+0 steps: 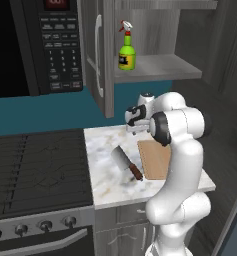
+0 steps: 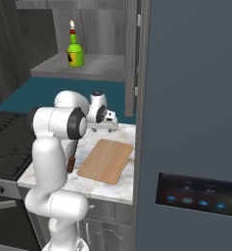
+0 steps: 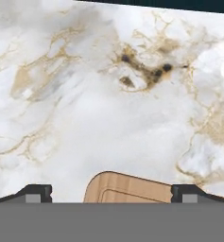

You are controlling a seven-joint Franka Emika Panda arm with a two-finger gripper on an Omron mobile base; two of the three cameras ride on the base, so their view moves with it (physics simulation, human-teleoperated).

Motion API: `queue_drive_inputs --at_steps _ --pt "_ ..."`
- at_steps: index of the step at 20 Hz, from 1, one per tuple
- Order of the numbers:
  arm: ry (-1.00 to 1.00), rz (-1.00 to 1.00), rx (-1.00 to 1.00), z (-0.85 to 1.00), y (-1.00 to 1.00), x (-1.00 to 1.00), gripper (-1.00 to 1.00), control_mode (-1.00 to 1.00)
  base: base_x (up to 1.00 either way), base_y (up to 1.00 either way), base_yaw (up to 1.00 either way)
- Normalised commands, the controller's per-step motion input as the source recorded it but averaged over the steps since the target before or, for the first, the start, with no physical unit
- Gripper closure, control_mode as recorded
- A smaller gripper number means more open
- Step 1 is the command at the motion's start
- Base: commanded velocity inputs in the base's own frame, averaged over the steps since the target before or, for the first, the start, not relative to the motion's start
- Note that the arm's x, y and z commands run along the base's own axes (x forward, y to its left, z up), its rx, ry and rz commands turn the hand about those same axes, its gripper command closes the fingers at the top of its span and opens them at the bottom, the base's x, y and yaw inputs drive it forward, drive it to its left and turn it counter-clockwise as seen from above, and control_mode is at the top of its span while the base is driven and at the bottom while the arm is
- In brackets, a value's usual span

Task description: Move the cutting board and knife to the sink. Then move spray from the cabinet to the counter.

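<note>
1. Two things lie on the counter (image 1: 106,150): the cutting board (image 2: 105,161) and the knife (image 1: 126,162). The counter is white and grey, like marble, with brown marks on it.
2. Seen from the left base view, the knife is to the left of the cutting board, just beside it. Its grey blade points to the far left and its dark handle points near and right.
3. The cutting board lies flat, with its long side running from near to far.
4. Left of the counter is a black stovetop (image 1: 35,170) with round knobs (image 1: 21,230) along its near edge.
5. Above the stovetop hangs a black microwave (image 1: 35,45) with buttons.
6. The wall (image 1: 45,112) behind is dark teal.
7. The cabinet (image 1: 157,66) is up on the wall, to the right of the microwave. Its door (image 1: 97,55) is swung open.
8. The spray (image 1: 126,50) stands upright on the cabinet shelf. It is green with a red and white top.
9. On the right of the right base view stands a tall grey fridge (image 2: 191,122) with a small dark panel of blue lights.
10. The gripper (image 3: 111,191) hangs over the far part of the counter, above the far end of the cutting board. Its jaws are spread wide and hold nothing.
</note>
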Motion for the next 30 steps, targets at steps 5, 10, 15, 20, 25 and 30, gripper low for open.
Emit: queue_drive_inputs --at_steps 5,10,15,20,25,30 --pt "0.0 0.0 0.0 -0.36 0.0 0.24 -1.0 -1.0 0.0 0.0 0.0" --pt "0.0 0.0 0.0 -0.39 -0.06 0.0 -1.0 -1.0 0.0 0.0 0.0" --pt "0.0 0.0 0.0 -0.23 -0.13 -0.21 -1.0 -1.0 0.0 0.0 0.0" --pt "-0.01 0.0 0.0 -0.19 -0.22 -0.33 -1.0 -1.0 0.0 0.0 0.0" --pt "-0.02 0.0 0.0 -0.21 -0.35 -0.42 -1.0 -1.0 0.0 0.0 0.0" --pt "-0.02 0.0 0.0 -0.21 -0.42 -0.41 -1.0 -1.0 0.0 0.0 0.0"
